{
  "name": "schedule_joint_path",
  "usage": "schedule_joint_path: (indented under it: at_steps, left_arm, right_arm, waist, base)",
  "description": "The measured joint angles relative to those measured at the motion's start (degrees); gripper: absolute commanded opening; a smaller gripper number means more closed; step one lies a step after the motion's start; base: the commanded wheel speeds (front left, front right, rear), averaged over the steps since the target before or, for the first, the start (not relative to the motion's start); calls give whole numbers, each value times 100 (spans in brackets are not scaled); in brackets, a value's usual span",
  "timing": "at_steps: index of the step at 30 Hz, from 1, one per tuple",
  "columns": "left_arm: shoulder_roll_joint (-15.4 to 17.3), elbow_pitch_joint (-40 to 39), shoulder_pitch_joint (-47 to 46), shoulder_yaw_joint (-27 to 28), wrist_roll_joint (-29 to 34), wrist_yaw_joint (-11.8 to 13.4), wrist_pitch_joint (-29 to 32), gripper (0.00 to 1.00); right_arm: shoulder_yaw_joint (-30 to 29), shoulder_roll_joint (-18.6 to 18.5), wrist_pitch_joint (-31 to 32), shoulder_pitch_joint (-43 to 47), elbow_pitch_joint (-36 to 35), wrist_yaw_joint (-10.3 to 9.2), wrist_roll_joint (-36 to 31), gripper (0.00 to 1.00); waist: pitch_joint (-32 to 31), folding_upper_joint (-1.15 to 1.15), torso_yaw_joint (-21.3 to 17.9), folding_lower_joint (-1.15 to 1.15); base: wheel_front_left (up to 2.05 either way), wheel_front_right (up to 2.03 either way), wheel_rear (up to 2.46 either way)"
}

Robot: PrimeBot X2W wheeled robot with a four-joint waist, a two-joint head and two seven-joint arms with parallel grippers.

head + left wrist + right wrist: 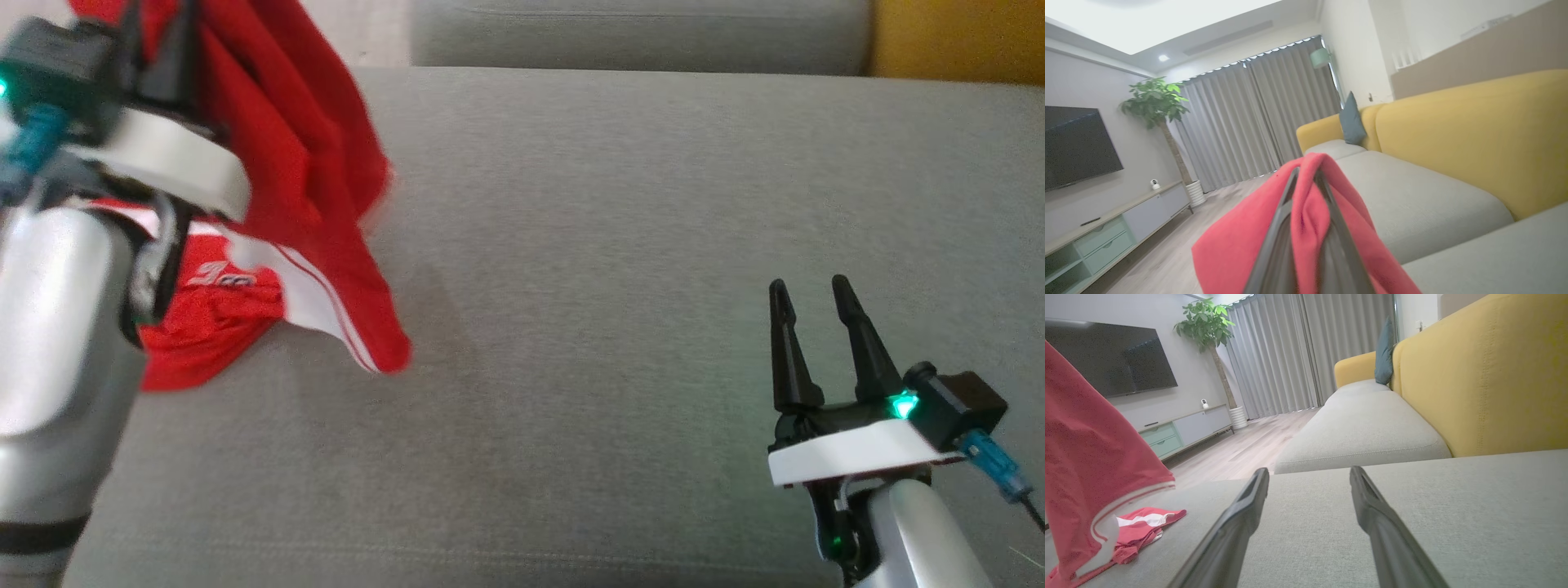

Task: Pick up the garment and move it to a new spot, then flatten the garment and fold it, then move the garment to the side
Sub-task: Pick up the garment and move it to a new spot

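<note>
At the far left, the left gripper (155,49) is raised above a grey sofa seat (653,245), its two dark fingers pressed together on a bunched fold of the red garment (302,163). The garment, red with white stripes along one edge, hangs down from that pinch. Its lower part lies crumpled on the seat at the near left, so it is lifted only partly. The middle of the seat is plain grey fabric. At the near right, the right gripper (812,298) hovers low over the seat with its fingers spread apart and nothing between them, well apart from the garment. A yellow backrest (955,37) shows at the far right.

Judged from this, the task is in its first step: the garment is gripped and partly raised, but not yet set down in a new spot. Flattening it, folding it and moving it to the side all appear to be left to do.
</note>
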Motion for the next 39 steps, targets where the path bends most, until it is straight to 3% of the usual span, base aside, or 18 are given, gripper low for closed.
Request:
schedule_joint_path:
  at_steps: [6,13,14,18,19,20,25,29,35,39]
  left_arm:
    - [-171,-136,131,-523,256,49,308,0]
    - [-1258,447,16,-1081,241,79,308,0]
    - [-1258,447,16,-1081,241,79,308,0]
    - [-1998,1196,-376,-1233,100,101,110,0]
    - [-2142,1381,-465,-1281,58,100,59,36]
    - [-2252,1553,-534,-1318,14,101,1,100]
    - [-2409,2132,-690,-1693,-320,85,-313,100]
    - [-2412,2114,-822,-2082,-844,144,-611,100]
    - [-2431,2316,-1130,-2141,-1120,396,-920,100]
    - [-2346,2416,-1091,-1812,-1173,445,-998,100]
  right_arm:
    - [0,0,-1,-27,-181,0,67,100]
    - [-2,0,-4,-252,-460,0,186,100]
    - [-2,0,-4,-252,-460,0,186,100]
    - [0,0,-18,-375,-519,0,243,100]
    - [16,0,-18,-382,-525,0,244,100]
    - [36,0,-18,-380,-528,0,264,100]
    - [19,-1,-18,-381,-570,0,366,100]
    - [-32,0,-18,-380,-582,0,385,100]
    - [-180,0,-18,-377,-595,0,289,100]
    - [-281,0,-18,-368,-564,0,111,100]
  waist:
    - [77,0,-490,0]
    - [318,0,-1150,0]
    - [318,0,-1150,0]
    - [473,0,-1529,0]
    - [506,0,-1626,0]
    - [537,0,-1726,0]
    - [694,0,-2125,0]
    - [800,0,-2225,0]
    - [748,0,-1915,0]
    - [645,0,-1549,0]
  base:
    - [0,0,0]
    - [0,0,0]
    - [0,0,0]
    - [0,0,0]
    - [0,0,0]
    - [0,0,0]
    - [0,0,0]
    - [0,0,0]
    - [0,0,0]
    - [0,0,0]
